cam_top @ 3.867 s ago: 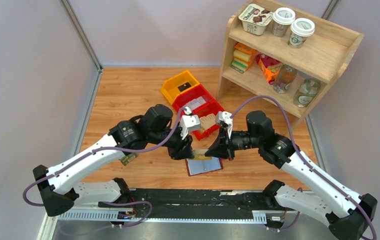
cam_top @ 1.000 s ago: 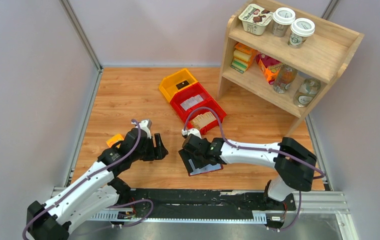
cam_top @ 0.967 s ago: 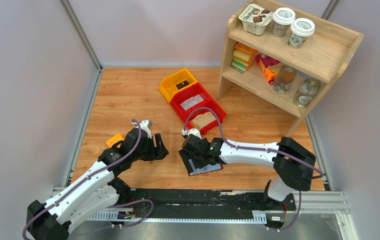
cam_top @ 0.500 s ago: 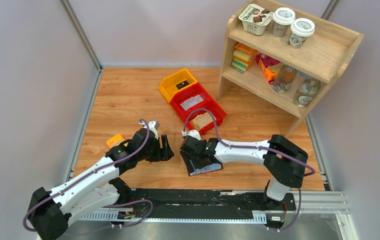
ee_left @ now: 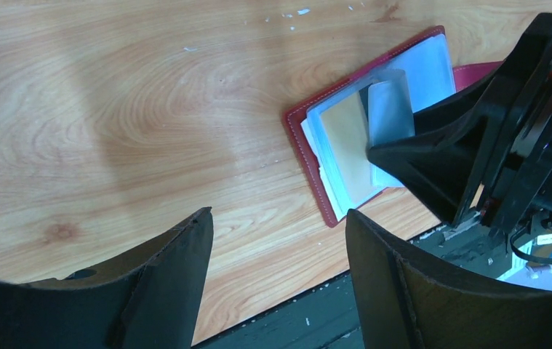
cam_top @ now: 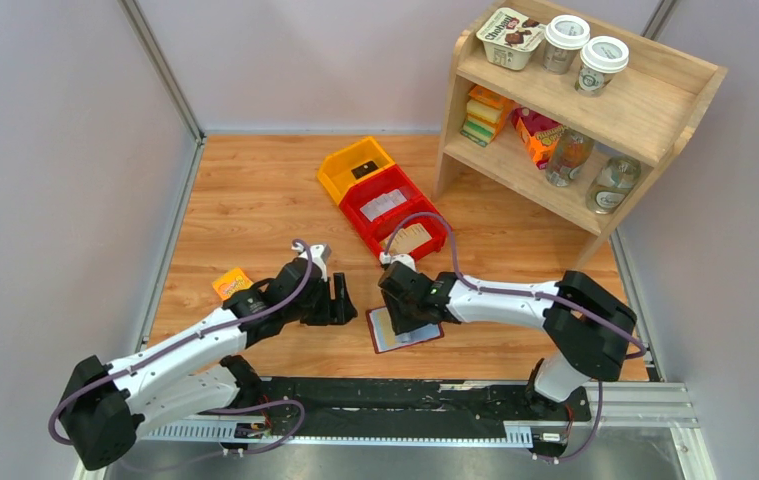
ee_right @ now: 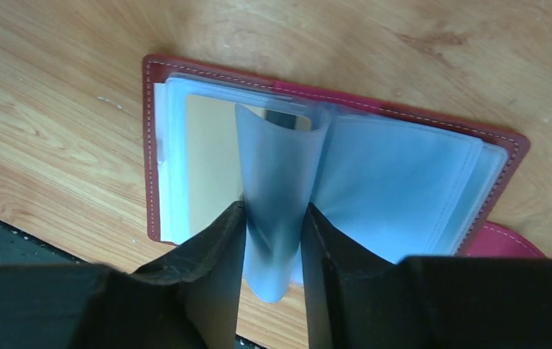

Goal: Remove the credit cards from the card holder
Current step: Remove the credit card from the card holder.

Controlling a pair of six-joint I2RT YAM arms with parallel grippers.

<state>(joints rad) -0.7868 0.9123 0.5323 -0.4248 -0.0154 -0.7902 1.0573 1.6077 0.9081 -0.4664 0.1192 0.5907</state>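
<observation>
Card holder (cam_top: 407,338): lies open and flat on the wooden table (cam_top: 255,200), near its front edge, between the two grippers. Maroon cover faces down and the pale blue pockets face up. Snap tab (ee_right: 502,243) sticks out past one side of the cover.

Right gripper (ee_right: 274,218): down over the open holder. Its fingers (ee_right: 207,273) press on both faces of one inner sleeve (ee_right: 280,160). The sleeve is lifted off the stack, bowed, and stands roughly upright between the pads. Cannot tell whether this sleeve carries a card.

Credit card (ee_right: 211,163): one tan card is visible. It lies flat inside the pocket page just left of the lifted sleeve, as the right wrist camera sees it, and is seated in the holder.

Left gripper (ee_left: 278,218): fingers spread wide, holding nothing. It sits low over bare wood just beside the holder's outer edge and is not touching it.

Small orange-and-yellow box (cam_top: 232,283): on the table, left of the left gripper and apart from it.
</observation>
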